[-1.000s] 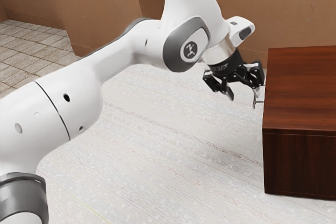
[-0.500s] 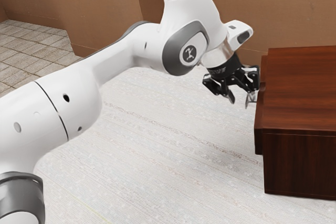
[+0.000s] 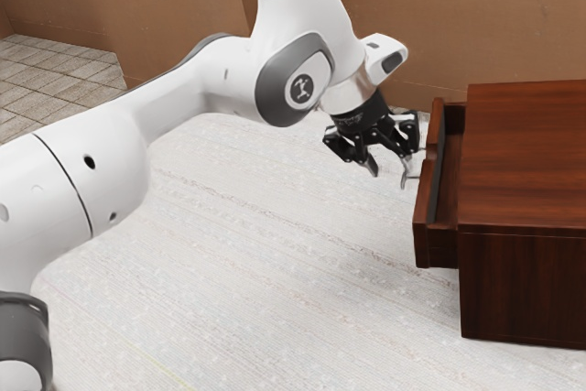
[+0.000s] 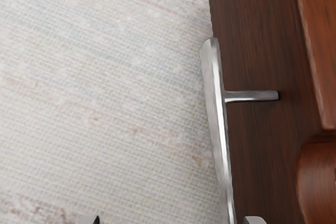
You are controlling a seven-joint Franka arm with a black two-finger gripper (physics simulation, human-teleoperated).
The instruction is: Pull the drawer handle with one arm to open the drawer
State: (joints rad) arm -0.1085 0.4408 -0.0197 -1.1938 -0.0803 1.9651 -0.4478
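A dark wooden cabinet [image 3: 522,263] stands at the exterior view's right. Its top drawer [image 3: 424,226] is pulled partly out toward the exterior view's left, so the hollow inside shows. My black gripper [image 3: 391,169] hangs at the drawer front, open, with the thin silver handle [image 3: 408,174] between its spread fingers. In the wrist view the handle bar [image 4: 215,119] stands off the drawer front [image 4: 257,51] on a short post. It runs down close to one fingertip [image 4: 252,219], while the other fingertip [image 4: 88,219] is far off over the floor.
Pale woven flooring [image 3: 275,254] spreads under the arm and in front of the cabinet. Brown walls [image 3: 476,16] close the back, and tiled floor [image 3: 46,80] lies at the far left.
My hand has moved toward the exterior view's left with the handle hooked between its fingers. The drawer has slid out of the cabinet with it.
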